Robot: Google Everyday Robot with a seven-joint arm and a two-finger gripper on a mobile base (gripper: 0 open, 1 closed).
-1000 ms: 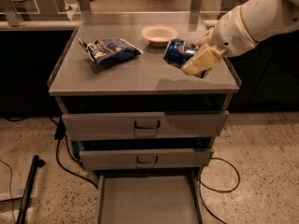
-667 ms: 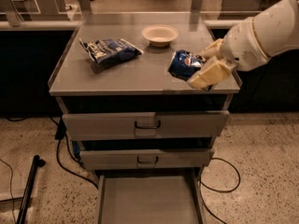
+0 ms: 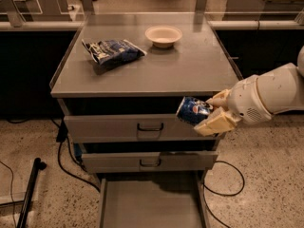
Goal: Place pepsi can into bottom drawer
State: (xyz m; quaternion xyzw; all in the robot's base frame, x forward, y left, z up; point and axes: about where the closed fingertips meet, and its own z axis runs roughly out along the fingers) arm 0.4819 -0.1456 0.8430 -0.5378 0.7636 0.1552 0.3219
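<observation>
Since a second ago the arm has swung the pepsi can off the cabinet's top surface and dropped it down in front of the cabinet; back then it hung over the right front part of that surface, now it's level with the cabinet's top drawer, at that drawer's right end. So the lift-off is done and we're mid-carry, I'd say; the bottom drawer is pulled out at the foot of the cabinet with its grey floor bare, and the can is well above it and off toward its right side, so it needs more down plus some travel toward the cabinet's middle.

The gripper is closed around the can, one finger above and one below, gripping the can's right-hand part; nothing else props it up.

Orientation: the can isn't upright; its long axis looks closer to level than vertical, running from the gripper out to the left, free end pointing at the cabinet's front centre with the logo facing out. Exact tilt is hard to call.

Chip bag and bowl sit on the cabinet's surface, same spots as before; neither is in the way.
</observation>
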